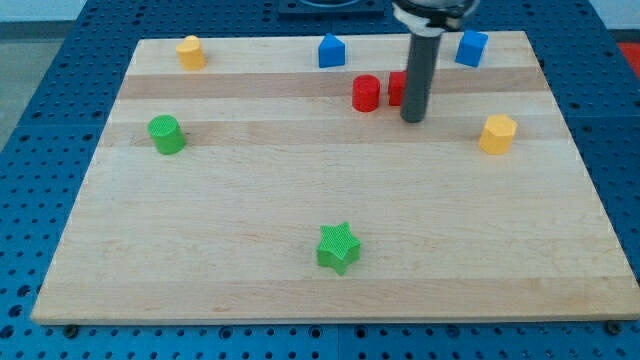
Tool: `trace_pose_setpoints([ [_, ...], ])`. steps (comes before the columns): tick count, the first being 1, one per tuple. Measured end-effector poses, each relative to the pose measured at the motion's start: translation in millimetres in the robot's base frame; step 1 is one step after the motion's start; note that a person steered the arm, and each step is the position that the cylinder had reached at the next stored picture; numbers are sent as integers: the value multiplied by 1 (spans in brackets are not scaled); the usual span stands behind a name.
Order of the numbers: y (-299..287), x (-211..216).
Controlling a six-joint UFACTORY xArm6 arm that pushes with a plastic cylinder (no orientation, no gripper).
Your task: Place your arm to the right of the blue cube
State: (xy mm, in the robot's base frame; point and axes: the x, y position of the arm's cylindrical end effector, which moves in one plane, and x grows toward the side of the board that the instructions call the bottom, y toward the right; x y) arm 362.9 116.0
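Note:
The blue cube (472, 47) sits near the board's top edge, toward the view's right. My tip (414, 119) is below it and to its left, well apart from it. The dark rod stands in front of a red block (397, 88) and hides part of it. A red cylinder (366, 93) lies just left of that block. A blue house-shaped block (331, 51) is at the top, left of the rod.
A yellow hexagonal block (497, 134) lies right of my tip. A yellow heart-shaped block is at the top left, a green cylinder (166, 134) at the left, a green star (338, 247) low in the middle. The wooden board (300, 290) rests on a blue pegboard.

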Motion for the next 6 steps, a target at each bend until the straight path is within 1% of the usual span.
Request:
trace_pose_setpoints([
  [1, 31, -15],
  [2, 62, -39],
  [3, 101, -66],
  [4, 130, -103],
  [5, 137, -141],
  [6, 128, -157],
])
